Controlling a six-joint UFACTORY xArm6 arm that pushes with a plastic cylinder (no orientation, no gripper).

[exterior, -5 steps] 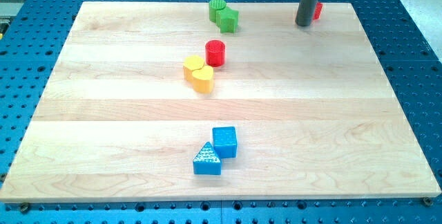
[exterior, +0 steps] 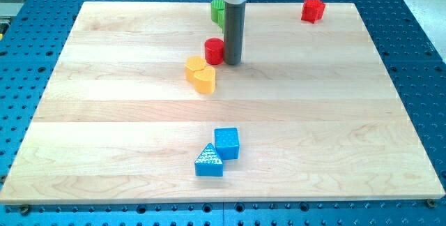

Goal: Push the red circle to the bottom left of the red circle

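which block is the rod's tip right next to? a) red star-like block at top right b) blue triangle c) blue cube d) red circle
d: my tip sits just to the view's right of the red circle, far from the blue cube and blue triangle.

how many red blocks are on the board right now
2: the red circle sits just left of my tip, above the yellow blocks; the other red block is at the top right.

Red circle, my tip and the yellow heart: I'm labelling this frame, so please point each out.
red circle (exterior: 214,49), camera view, on its top face
my tip (exterior: 232,63), camera view, rod's very bottom end
yellow heart (exterior: 204,79), camera view, top face
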